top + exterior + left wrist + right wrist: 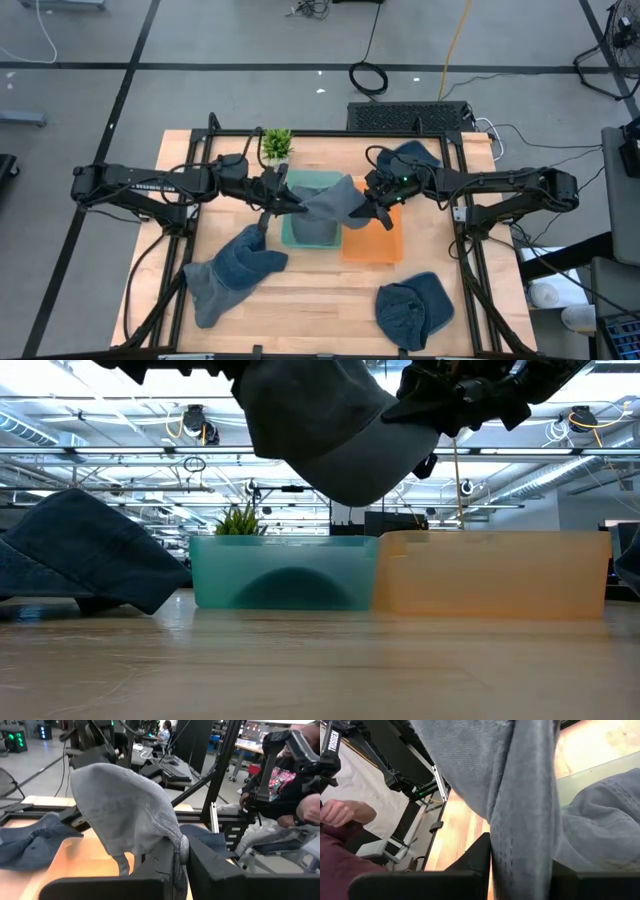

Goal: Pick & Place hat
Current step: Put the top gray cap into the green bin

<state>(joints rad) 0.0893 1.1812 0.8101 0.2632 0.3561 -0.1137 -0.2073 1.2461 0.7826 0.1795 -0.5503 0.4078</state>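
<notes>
A grey hat (pixel 328 200) hangs in the air between my two grippers, above the teal bin (pixel 300 236) and the orange bin (pixel 385 245). In the low view the grey hat (pixel 325 425) is clear of both bin rims. My left gripper (pixel 283 197) is shut on its left side. On its right side my right gripper (pixel 370 207) is also shut. Another grey hat (pixel 602 820) lies inside the teal bin (pixel 285 572). My left gripper (pixel 181 852) pinches the grey hat's lower edge (pixel 176 837) between its two fingers, coming level from the table's left. The hat is lifted clear and bulges up beyond the fingers. A strap hangs slack beside them. My right gripper (pixel 520 865) pinches a gathered fold of the grey hat's right side (pixel 522 827) between its two fingers, coming from the table's right. The cloth runs up past the fingers. The hat is lifted clear of the bins.
Denim hats lie on the table at near left (pixel 235 270), near right (pixel 415 312) and far right (pixel 412 155). A small green plant (pixel 277 143) stands at the far edge behind the teal bin. A person (pixel 280 780) is beyond the table; a hand (pixel 340 812) shows.
</notes>
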